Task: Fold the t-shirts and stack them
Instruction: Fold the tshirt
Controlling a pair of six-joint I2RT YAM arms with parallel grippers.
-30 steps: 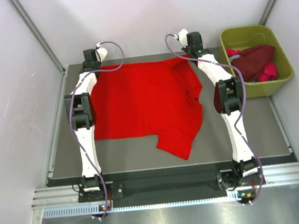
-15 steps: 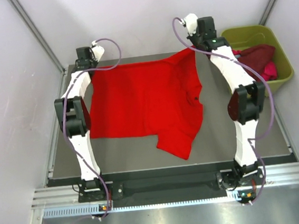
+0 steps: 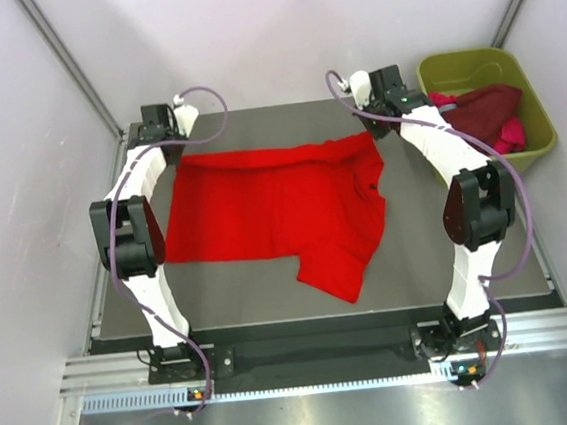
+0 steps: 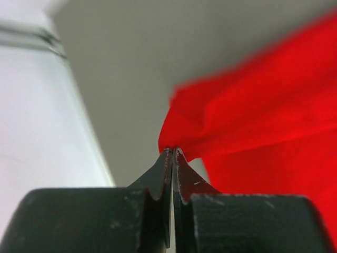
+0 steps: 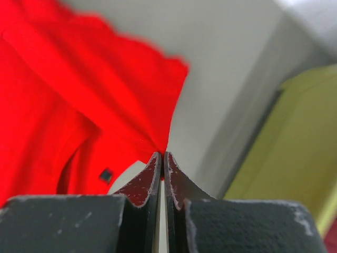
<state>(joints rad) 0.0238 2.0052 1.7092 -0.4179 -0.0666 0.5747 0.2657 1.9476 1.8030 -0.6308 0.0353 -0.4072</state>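
**Red tee: far edge drawn in, fold under way**

Red tee lies spread on bench, one sleeve trailing toward near edge. L & R corners of its far edge are raised off the surface. Left claw is clenched on the far-left corner, cloth pinched at the tips. Right claw is likewise clenched on the far-right corner.

Change vs. a sec ago: far edge sat at back of bench. It now sits nearer the middle, with bare bench showing behind it.

Assessment: first fold appears started, not complete. Near sleeve is unfolded.

Maroon tee and pink tee are in the tub, so nothing is stacked yet.
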